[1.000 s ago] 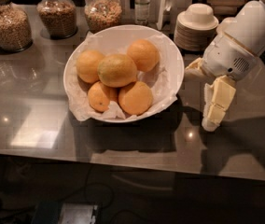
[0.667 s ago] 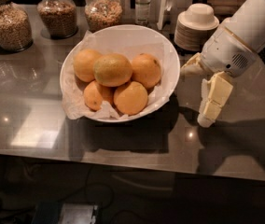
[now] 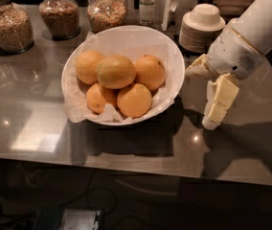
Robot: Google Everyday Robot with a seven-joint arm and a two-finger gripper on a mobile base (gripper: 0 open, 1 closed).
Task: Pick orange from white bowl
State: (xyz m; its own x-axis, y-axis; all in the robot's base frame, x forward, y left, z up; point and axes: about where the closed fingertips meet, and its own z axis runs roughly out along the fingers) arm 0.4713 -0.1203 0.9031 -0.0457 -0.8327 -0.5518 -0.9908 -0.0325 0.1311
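The hand (image 3: 199,99) hangs to the right of the white bowl (image 3: 175,56), well above the grey surface (image 3: 30,123). It is spread apart and holds nothing. One cream finger (image 3: 197,69) points left, close to the bowl's rim, and the other (image 3: 218,104) points down toward the surface. The orange (image 3: 116,72) lies on top of the pile in the bowl at centre frame, resting on smaller orange fruits (image 3: 134,99) that it partly covers. The arm (image 3: 251,37) is cut off at the upper right edge.
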